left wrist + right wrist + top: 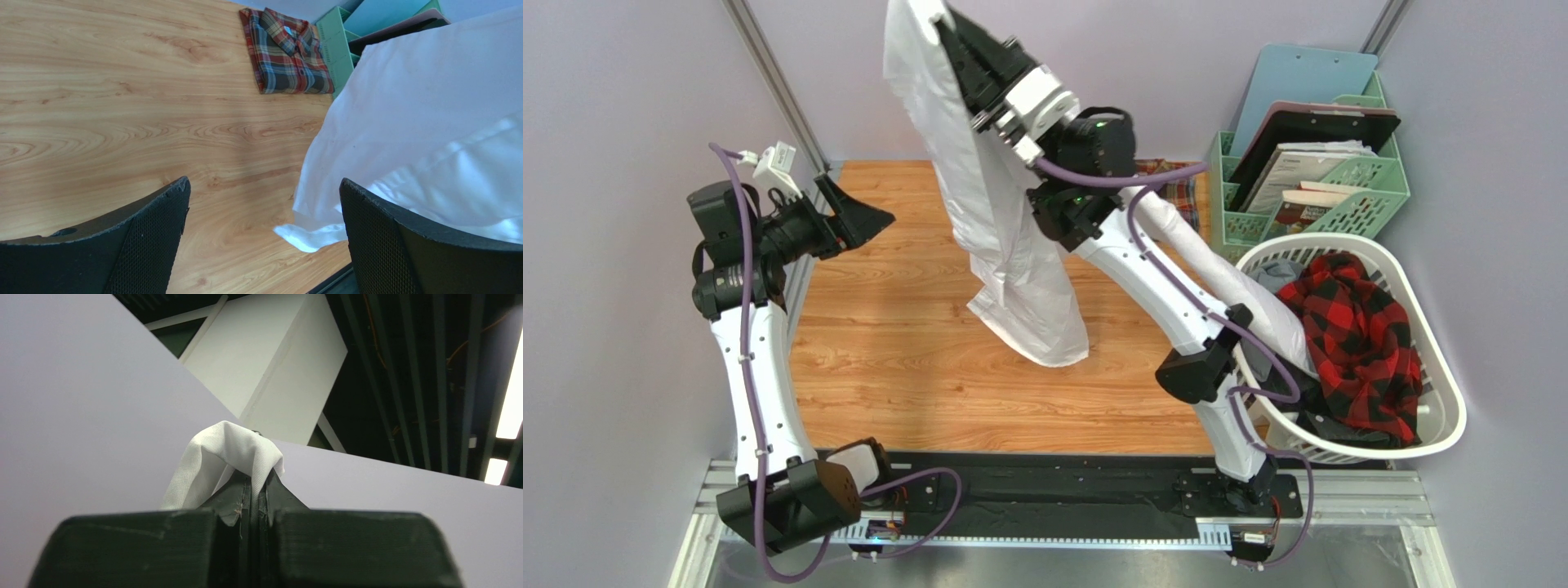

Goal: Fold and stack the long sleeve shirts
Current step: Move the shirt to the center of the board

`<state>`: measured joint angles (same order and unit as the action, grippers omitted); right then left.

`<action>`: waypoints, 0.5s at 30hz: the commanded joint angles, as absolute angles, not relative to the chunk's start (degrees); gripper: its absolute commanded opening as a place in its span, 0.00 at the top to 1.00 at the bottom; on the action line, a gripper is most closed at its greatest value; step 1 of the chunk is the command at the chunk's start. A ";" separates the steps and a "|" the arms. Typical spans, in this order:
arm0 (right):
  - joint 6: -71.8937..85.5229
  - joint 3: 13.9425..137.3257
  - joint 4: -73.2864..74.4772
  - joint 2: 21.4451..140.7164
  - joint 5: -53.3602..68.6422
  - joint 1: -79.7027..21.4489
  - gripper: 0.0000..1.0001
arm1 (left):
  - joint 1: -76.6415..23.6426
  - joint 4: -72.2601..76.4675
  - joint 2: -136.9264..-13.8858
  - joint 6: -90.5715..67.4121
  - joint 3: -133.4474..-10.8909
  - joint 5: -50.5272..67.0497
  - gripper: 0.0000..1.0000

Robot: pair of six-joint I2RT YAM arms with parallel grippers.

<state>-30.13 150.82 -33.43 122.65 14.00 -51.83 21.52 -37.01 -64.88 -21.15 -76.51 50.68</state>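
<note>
A white shirt (1014,221) is hanging in mid-air over the middle of the table (891,368), its lowest corner drooping close to the wood near the near edge; whether it is touching is unclear. The right claw (255,484) is raised high, its fingers pressed together and pinching a small peak of the white cloth. The left claw (264,184) is hovering beside the left edge, spread wide and holding nothing, and is facing the hanging cloth. A plaid shirt (285,52) is lying folded into a neat rectangle at the far right corner.

The white fabric is looking thin, finely woven and matte, draping in long soft creases. It is probably light and limp, sagging wherever it is unsupported, so 1 pinch is leaving it bunched. A second hold on a free lower corner or hem is looking like the way to spread it flat
</note>
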 commanded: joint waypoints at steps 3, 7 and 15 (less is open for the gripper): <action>-35.49 153.98 -41.75 129.37 21.70 -59.14 1.00 | 23.03 -14.95 -57.16 -31.08 -64.02 65.38 0.08; -37.70 154.34 -41.14 130.96 23.47 -60.82 1.00 | 19.44 4.47 -49.32 -45.33 -49.42 65.39 0.08; -39.11 150.14 -40.25 127.27 19.52 -60.99 1.00 | -8.68 17.62 -50.95 -41.57 -39.99 47.93 0.04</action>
